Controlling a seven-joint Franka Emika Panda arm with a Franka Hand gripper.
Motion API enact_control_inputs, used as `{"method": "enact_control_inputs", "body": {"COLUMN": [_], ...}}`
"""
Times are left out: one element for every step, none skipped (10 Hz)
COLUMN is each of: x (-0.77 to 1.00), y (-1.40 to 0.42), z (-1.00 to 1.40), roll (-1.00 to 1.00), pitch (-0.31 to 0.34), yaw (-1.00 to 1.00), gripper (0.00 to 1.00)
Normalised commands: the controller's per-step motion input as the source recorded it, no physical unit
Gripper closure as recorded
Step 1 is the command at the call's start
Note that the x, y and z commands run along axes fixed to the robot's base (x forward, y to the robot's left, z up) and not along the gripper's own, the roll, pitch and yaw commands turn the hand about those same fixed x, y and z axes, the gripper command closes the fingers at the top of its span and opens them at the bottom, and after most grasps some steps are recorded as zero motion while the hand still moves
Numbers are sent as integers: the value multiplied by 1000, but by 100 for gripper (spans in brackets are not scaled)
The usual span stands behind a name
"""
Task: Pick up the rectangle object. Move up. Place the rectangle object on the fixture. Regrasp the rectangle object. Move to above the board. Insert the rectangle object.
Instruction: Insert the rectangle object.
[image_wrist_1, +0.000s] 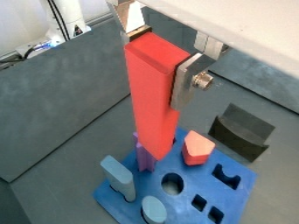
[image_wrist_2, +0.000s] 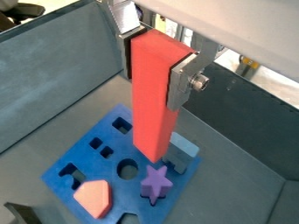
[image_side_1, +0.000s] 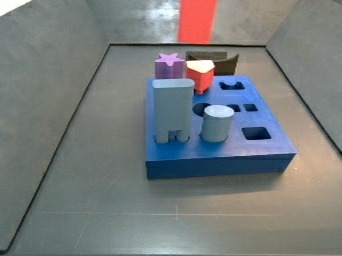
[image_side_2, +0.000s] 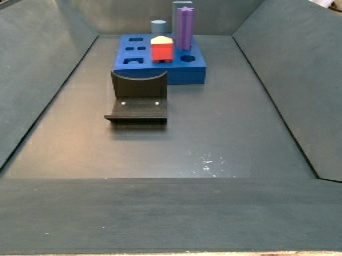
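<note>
Rectangle object, plain red long block, hangs upright in the gripper, whose flat silver fingers are clamped on its upper part w/ one plate flat on each side; both wrist views show this. Block is well above the board, lower end not touching it. In a side view only the red block's lower end shows at 12 o'clock, above the far wall; gripper itself out of frame there. Board is a thick blue slab on the dark grey floor of a walled bin, grey sloped walls all round. On the board: tall light-blue block at its near-left corner in that side view, light-blue cylinder just beside it at 3 o'clock, purple star-topped peg at the far-left corner, short red peg beside that. Several cut-outs open: a round one and square ones. Fixture, dark bracket, sits on the floor just off the board's edge, at 7 o'clock from the board in a side view. Floor is matte, scuffed, w/ a few pale specks. Beyond the bin wall, cables & light clutter in a wrist view, too blurred to name.
</note>
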Motion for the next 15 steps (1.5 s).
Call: {"method": "enact_control_inputs", "body": {"x": [1000,1000,1000,983,940,877,823,731,566,311,223,163,200,269,377], "y": [9,0,6,11,20,3,0,0,0,-117,-426,-503,-500,-337,-194], "z": [-154,-151,-166,-211,-257,-300,-337,-329,-331,-391,-363,-326,-354,-291,-100], "roll": [0,0,-6,-49,-77,-86,-99,-141,-130,-131,27,101,57,-63,-201], "pitch": [0,0,0,-6,-23,-34,-44,-59,-20,0,0,-1,0,-103,-350], "yaw": [71,109,123,166,229,249,246,297,440,243,0,0,0,-34,0], "gripper": [100,100,100,100,100,100,100,100,100,100,100,100,100,100,100]}}
